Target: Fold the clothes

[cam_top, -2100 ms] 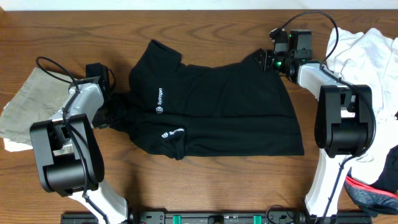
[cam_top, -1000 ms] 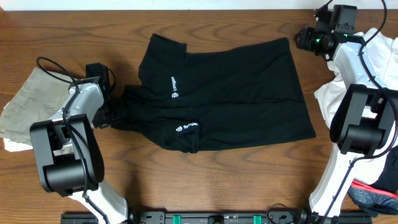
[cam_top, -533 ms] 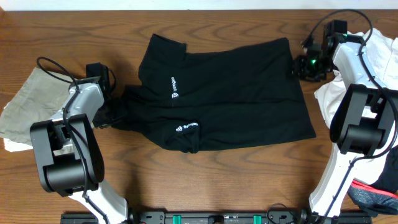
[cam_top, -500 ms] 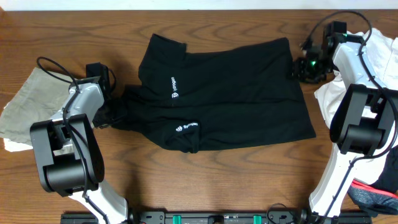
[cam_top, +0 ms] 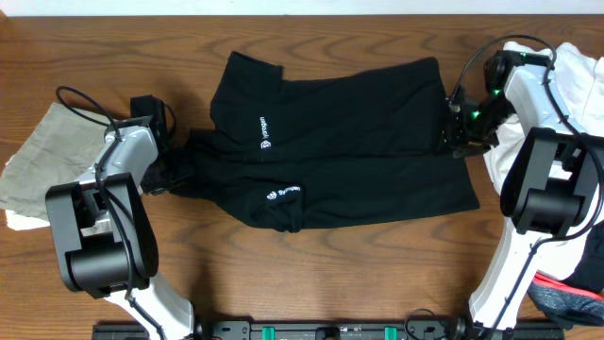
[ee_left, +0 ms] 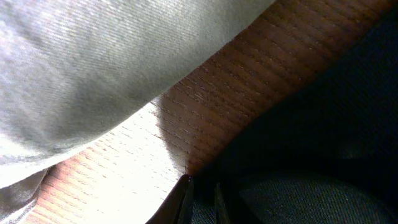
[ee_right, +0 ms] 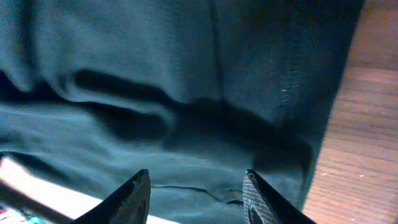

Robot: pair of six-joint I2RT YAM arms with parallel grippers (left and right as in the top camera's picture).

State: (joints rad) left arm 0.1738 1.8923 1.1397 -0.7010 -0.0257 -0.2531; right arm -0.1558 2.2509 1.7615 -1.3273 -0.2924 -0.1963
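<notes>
Black logo shirt (cam_top: 359, 161) spread flat, centre, khaki cloth (cam_top: 42, 156) at left

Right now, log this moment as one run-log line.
black shirt: laid out, centre | left jaws: shut on its left edge | right jaws: open, over its right edge | khaki garment: far left

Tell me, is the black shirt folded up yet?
Partly: the black shirt has one layer folded over but lies wide and rumpled.
</notes>
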